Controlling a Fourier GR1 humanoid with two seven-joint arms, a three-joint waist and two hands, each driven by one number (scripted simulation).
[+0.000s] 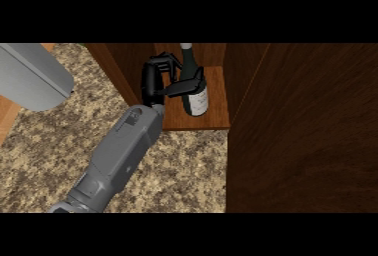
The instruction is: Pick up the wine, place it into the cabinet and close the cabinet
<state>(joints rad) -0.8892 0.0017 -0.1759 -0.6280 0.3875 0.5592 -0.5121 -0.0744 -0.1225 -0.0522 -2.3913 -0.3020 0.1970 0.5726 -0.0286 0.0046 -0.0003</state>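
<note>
The dark wine bottle (195, 101) with a pale label stands upright on the shelf of the open wooden cabinet (214, 119). My left hand (153, 82) reaches in from the lower left and sits against the bottle's left side. Its thumb (188, 86) lies across the bottle's front below the shoulder, and its curled fingers (164, 61) sit beside the neck. The hand hides part of the bottle's left side. My right hand does not show.
The dark wood cabinet door (310, 130) stands open and fills the right side of the view. A speckled stone counter (184, 170) lies below the shelf. A large grey rounded shape (33, 75) sits at the upper left.
</note>
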